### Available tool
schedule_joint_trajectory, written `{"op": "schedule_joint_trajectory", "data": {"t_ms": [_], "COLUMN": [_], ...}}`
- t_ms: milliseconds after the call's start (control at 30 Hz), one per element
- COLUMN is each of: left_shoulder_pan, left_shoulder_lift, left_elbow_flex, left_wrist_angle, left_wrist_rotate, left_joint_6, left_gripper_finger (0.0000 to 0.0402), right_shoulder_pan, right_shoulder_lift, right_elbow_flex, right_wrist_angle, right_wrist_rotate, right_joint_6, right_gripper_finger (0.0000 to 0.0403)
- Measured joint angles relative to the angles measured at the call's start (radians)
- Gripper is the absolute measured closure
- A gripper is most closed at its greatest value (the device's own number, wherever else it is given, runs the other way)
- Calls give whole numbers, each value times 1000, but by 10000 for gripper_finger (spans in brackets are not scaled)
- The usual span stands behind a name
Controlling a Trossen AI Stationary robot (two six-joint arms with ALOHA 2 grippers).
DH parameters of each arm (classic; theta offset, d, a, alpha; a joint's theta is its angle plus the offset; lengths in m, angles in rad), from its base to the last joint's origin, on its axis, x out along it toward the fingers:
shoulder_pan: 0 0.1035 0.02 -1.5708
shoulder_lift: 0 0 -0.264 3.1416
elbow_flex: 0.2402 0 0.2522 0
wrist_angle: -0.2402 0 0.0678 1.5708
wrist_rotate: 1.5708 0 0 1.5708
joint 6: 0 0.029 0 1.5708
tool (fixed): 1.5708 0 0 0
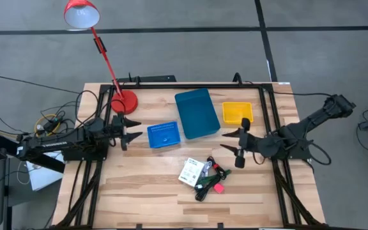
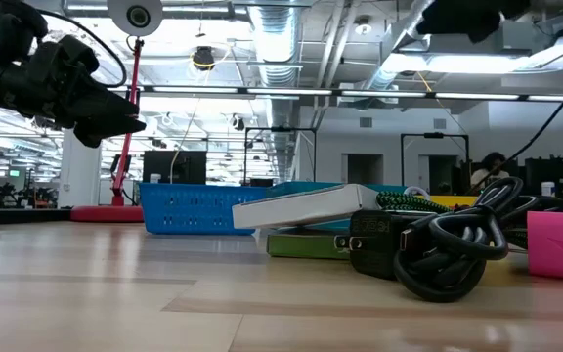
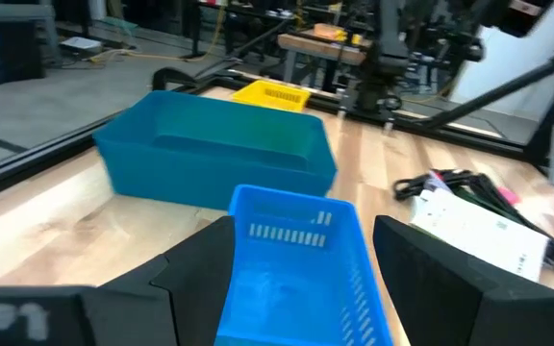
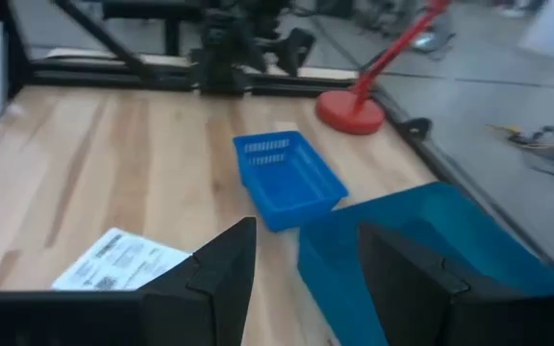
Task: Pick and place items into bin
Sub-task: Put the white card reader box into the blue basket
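Observation:
The items lie in a small heap near the table's near-middle: a white printed flat packet [image 1: 191, 171] [image 3: 479, 229] [image 4: 121, 260], black cabled pieces with red accents [image 1: 211, 177] [image 2: 448, 249], a green-and-black cord, a flat green box and a pink bit [image 1: 218, 188] [image 2: 560, 244]. My left gripper [image 1: 131, 129] [image 3: 301, 264] hovers open at the table's left, just left of a small blue basket [image 1: 164, 135] [image 3: 291, 264]. My right gripper [image 1: 238, 148] [image 4: 306, 264] hovers open at the right, above the table between a teal bin [image 1: 197, 113] and the heap.
A yellow tray [image 1: 237, 113] sits right of the teal bin [image 4: 431, 250] near the far edge. A red desk lamp's base [image 1: 123, 101] [image 4: 351, 111] stands at the far left. Black frame rails run along the table's left, right and far edges.

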Motion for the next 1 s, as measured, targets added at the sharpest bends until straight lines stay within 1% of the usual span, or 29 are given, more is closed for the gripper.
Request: {"op": "schedule_joint_trajectory", "data": {"t_ms": [133,233,367,500,600,667,733,833,867,1000], "left_shoulder_pan": [0,0,0,0,0,0,-1,-18,-31,-110], "left_shoulder_lift": [0,0,0,0,0,0,0,1,5,50], "left_elbow_flex": [0,0,-2,-2,-2,-2,-2,-2,-1,0], "left_wrist_angle": [-3,14,53,56,66,117,191,318,359,477], "left_wrist_rotate": [-22,-51,-63,-73,-90,-88,-41,73,96,106], "left_joint_6": [0,0,18,40,-17,-38,-64,-71,-67,4], "left_gripper_finger": [164,164,164,164,164,164,164,164,164,164], "right_shoulder_pan": [41,57,70,86,96,102,105,106,106,106], "right_shoulder_lift": [0,3,3,3,3,3,4,4,4,4], "right_elbow_flex": [-31,-41,-43,-43,-43,-43,-43,-43,-43,-43], "right_wrist_angle": [18,28,31,39,39,39,36,34,34,34], "right_wrist_rotate": [136,193,222,225,258,281,299,301,301,301], "right_joint_6": [19,30,60,61,61,58,55,55,54,54], "right_gripper_finger": [226,226,226,226,226,226,226,226,226,226]}}
